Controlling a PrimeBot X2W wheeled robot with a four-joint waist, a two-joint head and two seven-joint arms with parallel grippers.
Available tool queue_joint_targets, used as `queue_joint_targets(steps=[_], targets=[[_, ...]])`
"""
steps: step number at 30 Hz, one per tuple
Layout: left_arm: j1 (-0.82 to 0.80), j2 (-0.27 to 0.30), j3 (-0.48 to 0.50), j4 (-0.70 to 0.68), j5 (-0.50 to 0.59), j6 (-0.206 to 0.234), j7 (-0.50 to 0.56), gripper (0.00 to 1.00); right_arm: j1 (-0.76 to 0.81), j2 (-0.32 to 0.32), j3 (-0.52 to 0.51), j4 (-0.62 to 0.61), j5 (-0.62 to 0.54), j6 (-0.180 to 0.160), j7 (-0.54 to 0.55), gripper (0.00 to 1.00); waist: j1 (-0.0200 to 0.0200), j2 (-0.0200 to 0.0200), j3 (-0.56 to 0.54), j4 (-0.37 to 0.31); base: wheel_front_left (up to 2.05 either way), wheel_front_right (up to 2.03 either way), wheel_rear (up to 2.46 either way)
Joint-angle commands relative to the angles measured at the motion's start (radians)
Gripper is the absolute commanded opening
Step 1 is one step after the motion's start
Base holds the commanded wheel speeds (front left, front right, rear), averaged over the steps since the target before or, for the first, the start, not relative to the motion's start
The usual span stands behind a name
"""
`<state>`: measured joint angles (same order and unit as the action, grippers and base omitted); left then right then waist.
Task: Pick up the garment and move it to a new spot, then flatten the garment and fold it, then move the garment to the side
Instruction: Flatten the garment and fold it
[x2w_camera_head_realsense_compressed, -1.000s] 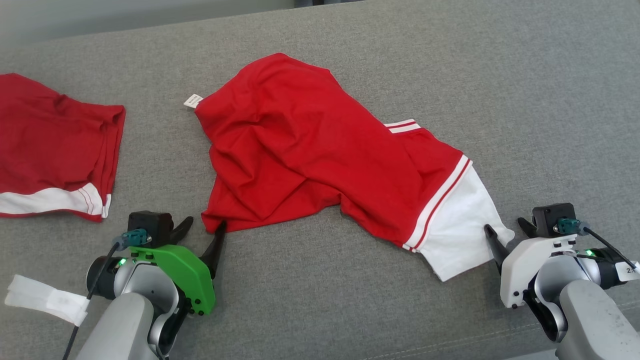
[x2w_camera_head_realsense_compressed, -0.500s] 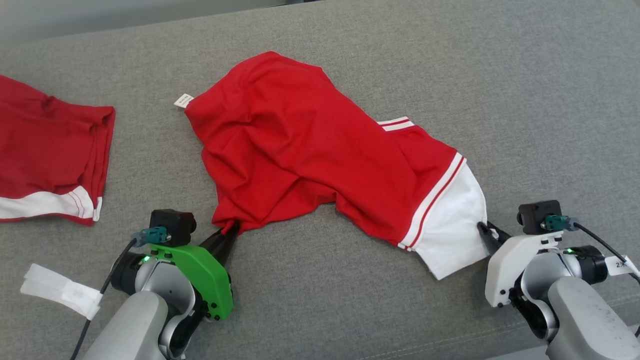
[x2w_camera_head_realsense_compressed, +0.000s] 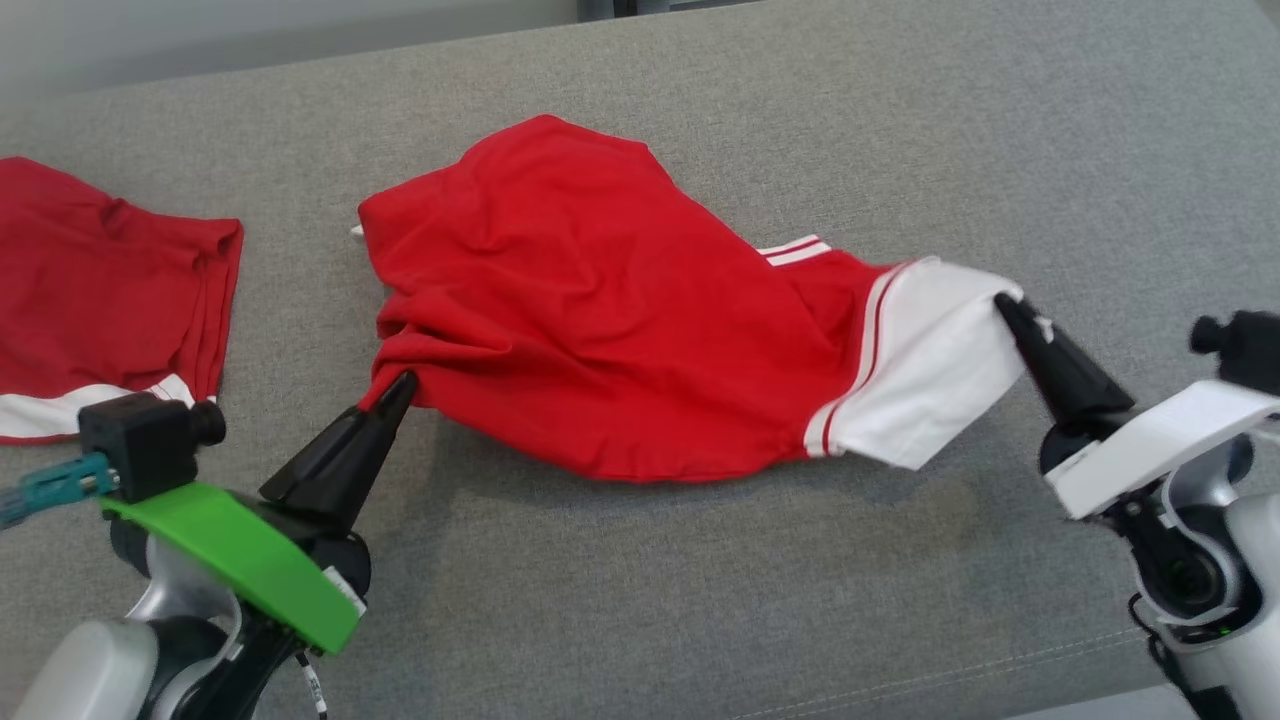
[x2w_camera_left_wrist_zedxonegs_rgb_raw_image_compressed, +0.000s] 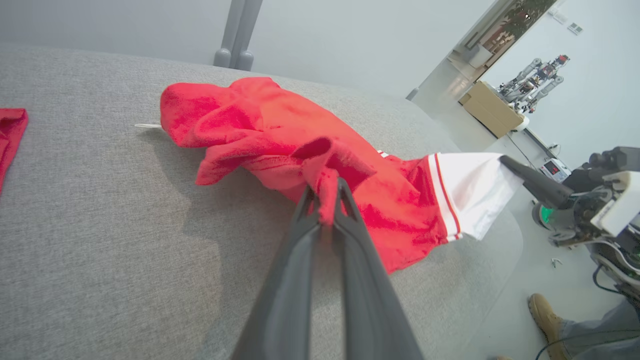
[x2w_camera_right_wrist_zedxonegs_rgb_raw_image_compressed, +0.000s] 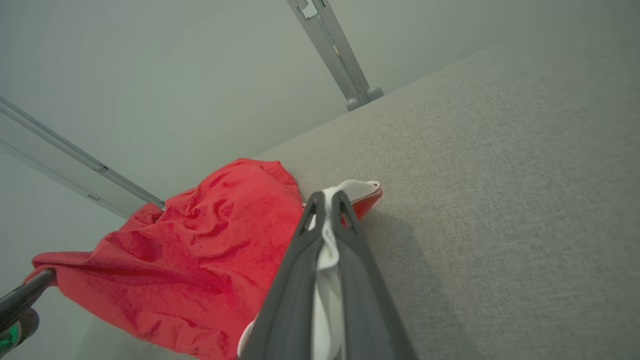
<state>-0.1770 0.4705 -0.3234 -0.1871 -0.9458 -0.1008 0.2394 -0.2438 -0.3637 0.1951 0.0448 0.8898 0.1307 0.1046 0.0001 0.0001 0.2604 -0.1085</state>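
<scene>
Okay, left gripper (x2w_camera_head_realsense_compressed: 398, 388) was clamped shut on a red corner, right gripper (x2w_camera_head_realsense_compressed: 1005, 303) pinched tight on the white panel edge of the crumpled red-and-white jersey garment (x2w_camera_head_realsense_compressed: 600, 330), strung partly lifted between them over the grey woven surface (x2w_camera_head_realsense_compressed: 900, 150). Looked like the pick-up-and-move step; next move called for both arms carrying in sync so neither corner slipped.

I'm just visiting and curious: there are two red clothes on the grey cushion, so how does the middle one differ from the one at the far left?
The middle garment is pinched at both ends, by the left pincer and the right pincer; the left garment lies untouched. The middle garment is stretched and partly lifted; the left garment rests slack. Both are red with white trim.
</scene>
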Motion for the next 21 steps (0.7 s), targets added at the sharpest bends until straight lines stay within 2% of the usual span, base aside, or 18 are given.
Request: queue_joint_targets(steps=[1,4,11,16,21], targets=[[0.025,0.015,0.018,-0.04,-0.029,0.007,0.01,0.0,0.006,-0.017,-0.022,-0.035,0.039,0.0,-0.013,0.0,-0.0001,-0.0001,-0.007,0.0,0.0,0.0,0.0],[0.075,0.051,0.084,-0.223,-0.11,0.031,0.036,0.0,0.018,-0.058,-0.097,-0.193,0.177,0.0,-0.038,0.0,-0.0001,-0.0001,-0.018,-0.001,0.0,0.0,0.0],[0.119,0.1,0.212,-0.551,-0.232,0.096,0.069,0.0,0.033,-0.137,-0.287,-0.503,0.399,0.0,-0.087,0.0,-0.0001,-0.0001,-0.034,-0.013,0.0,0.0,0.0],[0.064,0.114,0.297,-0.691,-0.34,0.169,0.107,0.0,0.01,-0.153,-0.402,-0.608,0.518,0.0,-0.08,0.0,-0.0001,-0.0001,-0.025,-0.028,0.0,0.0,0.0],[-0.061,0.158,0.339,-0.684,-0.392,0.251,0.171,0.0,-0.036,-0.159,-0.413,-0.611,0.539,0.0,-0.038,0.0,-0.0001,-0.0001,0.049,-0.029,0.0,0.0,0.0]])
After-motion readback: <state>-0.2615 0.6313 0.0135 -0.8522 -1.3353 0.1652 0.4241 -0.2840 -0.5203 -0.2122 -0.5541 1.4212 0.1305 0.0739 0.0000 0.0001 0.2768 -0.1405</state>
